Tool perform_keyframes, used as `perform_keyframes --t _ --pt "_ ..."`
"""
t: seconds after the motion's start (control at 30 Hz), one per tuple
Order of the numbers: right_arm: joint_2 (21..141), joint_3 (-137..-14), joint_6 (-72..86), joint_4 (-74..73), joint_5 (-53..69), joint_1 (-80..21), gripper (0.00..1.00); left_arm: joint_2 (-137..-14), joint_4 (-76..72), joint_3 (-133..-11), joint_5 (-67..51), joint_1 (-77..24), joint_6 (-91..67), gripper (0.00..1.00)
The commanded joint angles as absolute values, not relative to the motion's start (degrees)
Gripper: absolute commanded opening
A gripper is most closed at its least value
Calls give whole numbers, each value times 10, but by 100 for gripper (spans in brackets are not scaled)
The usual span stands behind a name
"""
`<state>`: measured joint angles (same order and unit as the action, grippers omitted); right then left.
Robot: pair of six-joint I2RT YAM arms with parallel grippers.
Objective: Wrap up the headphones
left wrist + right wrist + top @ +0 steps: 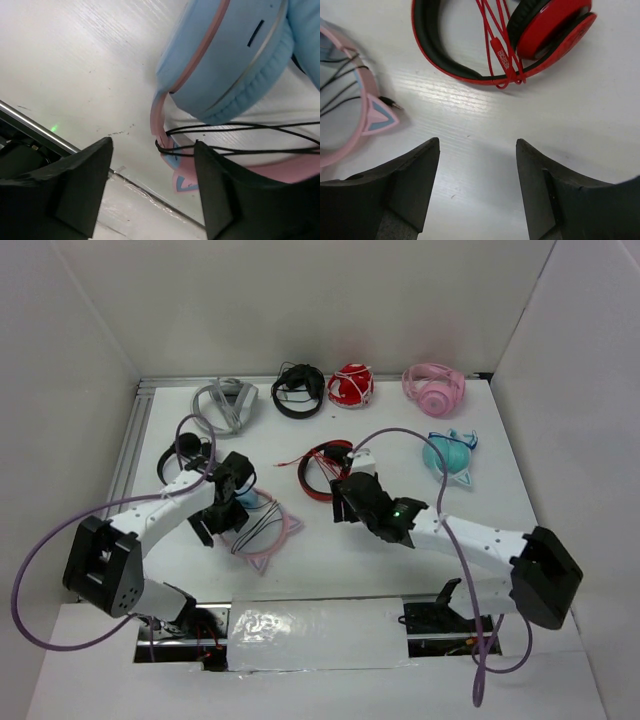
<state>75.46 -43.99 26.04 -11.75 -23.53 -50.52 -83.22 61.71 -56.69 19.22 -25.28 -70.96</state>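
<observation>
The headphones [266, 523] lie flat on the white table, left of centre, with a pink headband and pink cat ears. My left gripper [222, 510] hovers over their left side. In the left wrist view a light blue earcup [225, 55] fills the top right. The thin dark cable [250, 127] runs in several strands across the pink headband [159, 117]. My left gripper [153, 145] is open, the cable passing just by its right finger [220, 185]. My right gripper [478, 142] is open over bare table, with a pink cat ear [377, 116] and the cable plug [395, 105] to its left.
Red-and-black headphones [325, 468] lie just beyond my right gripper [345, 498], also in the right wrist view as red headphones [470, 70]. Grey [225, 405], black [298, 390], red-white [350, 385] and all-pink [433, 388] headphones line the back, with a teal pair in front of the all-pink one. Another black pair [187, 450] sits far left.
</observation>
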Motion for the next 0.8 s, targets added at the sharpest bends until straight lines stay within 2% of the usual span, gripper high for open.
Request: perform_keyframes --t 0.0,0.03,0.07,0.1,0.13,0.17,0.37,0.5,0.6,0.77 --pt "694 -432 279 -145 -265 -505 70 -793 649 -578 184 -255 -713 80" --pt "680 -431 286 -150 -267 -505 70 -786 660 -587 181 -256 -716 91" --pt "653 -432 291 -155 -275 -505 70 -773 667 -592 179 -256 -721 98" --pt "639 -430 295 -163 -277 -505 81 -766 673 -601 178 -256 -725 99" --pt "606 -430 306 -169 -280 -505 96 -749 692 -616 176 -257 -730 99" --pt "588 -430 312 -176 -293 -505 100 -739 705 -625 176 -259 -744 99" --pt "448 -430 413 -295 -400 -504 100 -592 726 -667 159 -292 -753 99" --pt "383 -460 510 -408 -465 -503 100 -420 582 -600 100 -294 -633 99" --pt "351 -481 557 -477 -498 -504 100 -336 516 -555 64 -293 -608 99" --pt "296 -481 573 -503 -517 -505 100 -298 564 -556 76 -292 -635 99"
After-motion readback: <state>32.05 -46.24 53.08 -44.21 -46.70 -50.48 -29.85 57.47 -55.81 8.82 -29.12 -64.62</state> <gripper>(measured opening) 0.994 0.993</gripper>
